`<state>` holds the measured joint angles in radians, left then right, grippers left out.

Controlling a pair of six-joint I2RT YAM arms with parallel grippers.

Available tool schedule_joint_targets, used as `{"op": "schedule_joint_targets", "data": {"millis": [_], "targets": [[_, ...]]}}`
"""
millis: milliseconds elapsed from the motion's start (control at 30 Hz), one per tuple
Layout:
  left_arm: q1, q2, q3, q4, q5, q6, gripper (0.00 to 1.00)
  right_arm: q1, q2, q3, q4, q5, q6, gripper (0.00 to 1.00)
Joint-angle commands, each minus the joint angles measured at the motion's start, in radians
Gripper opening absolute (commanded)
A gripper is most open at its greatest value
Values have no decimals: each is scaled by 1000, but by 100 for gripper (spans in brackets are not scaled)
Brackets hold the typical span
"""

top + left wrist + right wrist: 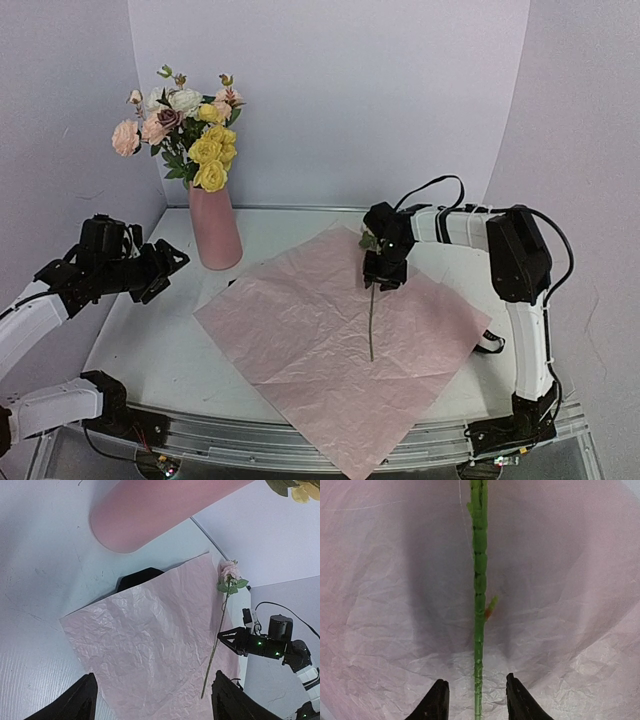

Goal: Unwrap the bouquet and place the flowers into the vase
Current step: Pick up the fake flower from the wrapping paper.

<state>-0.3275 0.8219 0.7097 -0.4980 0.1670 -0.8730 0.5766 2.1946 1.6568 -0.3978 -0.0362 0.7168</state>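
Observation:
The salmon-pink vase stands at the back left with several yellow, pink and cream flowers in it. The bouquet's lilac-pink paper lies spread flat on the table. One pink flower lies on it, its long green stem pointing toward me. My right gripper is down over the upper stem, jaws straddling it with a small gap on each side. My left gripper hovers wide open and empty left of the vase.
A black piece peeks from under the paper's far-left edge near the vase. Another black strap lies at the paper's right edge. The paper's near corner hangs over the table's front rail. White walls close in behind and on both sides.

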Motion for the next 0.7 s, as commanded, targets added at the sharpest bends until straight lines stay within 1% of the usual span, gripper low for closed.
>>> {"op": "schedule_joint_targets", "data": {"millis": [0,267,300,433,500,600,667], "targets": [[-6,17,-7,26,23,-10,80,2,34,50,-73,33,27,35],[-14,61,-1,44,25,-5,80,3,62,64,-76,36,39,32],[-17,64,2,46,22,-5,80,3,65,66,-76,36,40,30],[-22,82,9,57,20,-5,80,2,66,77,-81,69,43,14],[-31,97,16,63,20,-12,80,2,53,75,-83,85,47,1],[-72,119,19,93,8,-46,80,2,24,69,-84,104,51,0],[-130,137,25,118,-29,-64,80,2,-5,66,-84,120,50,0]]}}
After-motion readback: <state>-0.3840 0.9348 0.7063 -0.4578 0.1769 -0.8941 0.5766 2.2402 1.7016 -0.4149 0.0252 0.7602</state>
